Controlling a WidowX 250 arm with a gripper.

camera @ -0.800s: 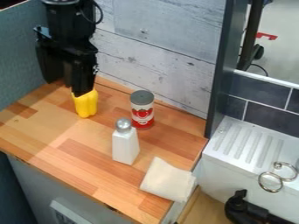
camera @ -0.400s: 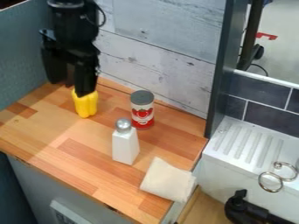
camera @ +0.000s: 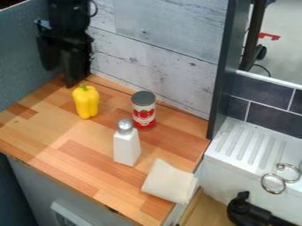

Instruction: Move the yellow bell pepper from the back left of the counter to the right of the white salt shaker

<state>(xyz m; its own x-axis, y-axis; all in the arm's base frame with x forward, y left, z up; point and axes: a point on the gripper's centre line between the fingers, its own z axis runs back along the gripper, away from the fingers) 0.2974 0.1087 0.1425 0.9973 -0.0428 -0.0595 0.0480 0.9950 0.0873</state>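
The black gripper (camera: 63, 73) hangs at the upper left of the view, over the back left corner of the wooden counter (camera: 44, 137). Just in front of it and slightly right, a yellow bell pepper (camera: 87, 104) stands upright with its green stem up, apart from the gripper. Right of the pepper is a can (camera: 144, 115) with a grey lid and a red and white label. A white shaker (camera: 126, 148) with a silver top stands in front of the can. Nearer the front right edge lies a folded cream cloth (camera: 168, 181).
A whitewashed plank wall (camera: 159, 53) rises behind the counter, with a teal panel (camera: 20, 53) at the left. A dark upright post (camera: 223, 66) stands at the counter's right back corner. Beyond it are a white sink (camera: 236, 163), metal rings (camera: 277, 178) and a black faucet (camera: 245, 209).
The gripper has moved back and a little left, so the pepper's top and stem are now uncovered. The pepper, can, shaker and cloth have stayed in place.
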